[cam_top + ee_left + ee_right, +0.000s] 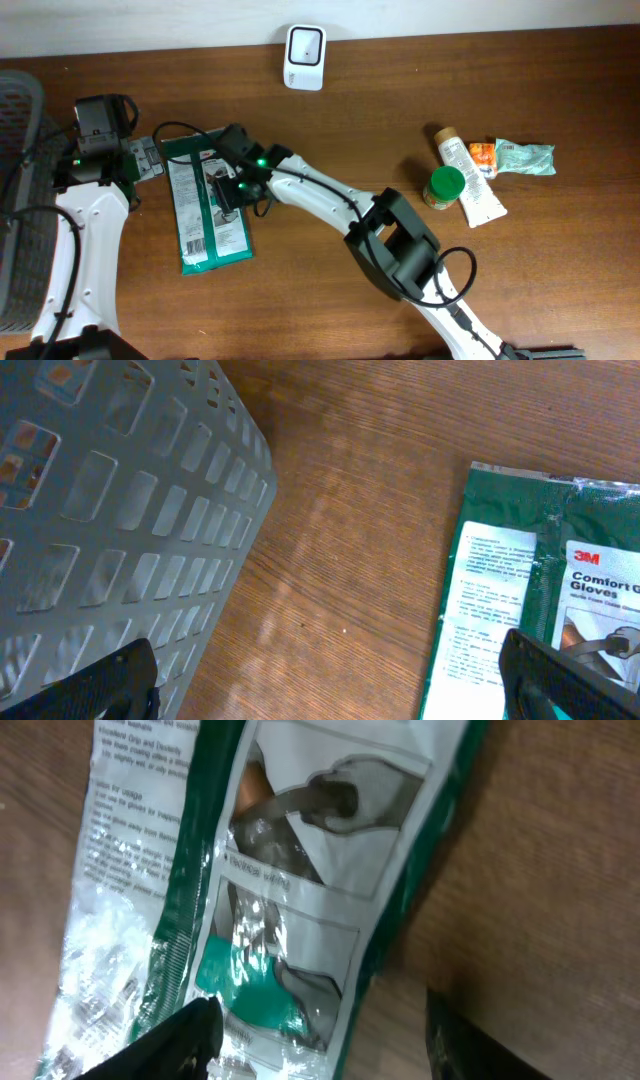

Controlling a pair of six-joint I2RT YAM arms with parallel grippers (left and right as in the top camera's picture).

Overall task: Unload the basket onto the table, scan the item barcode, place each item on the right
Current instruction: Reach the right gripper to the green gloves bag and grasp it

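The right end effector (318,1038) hangs low over the glove packet (203,235), which lies flat on the surface (330,110). Its fingers are apart and straddle the packet's right edge, and no grip shows yet. The left end effector (340,682) hovers off the packet's far left corner, spread wide and empty. This looks like the straightening step. Next, the fingers must close on that edge, slide the packet right to straighten it on the surface, and let go.
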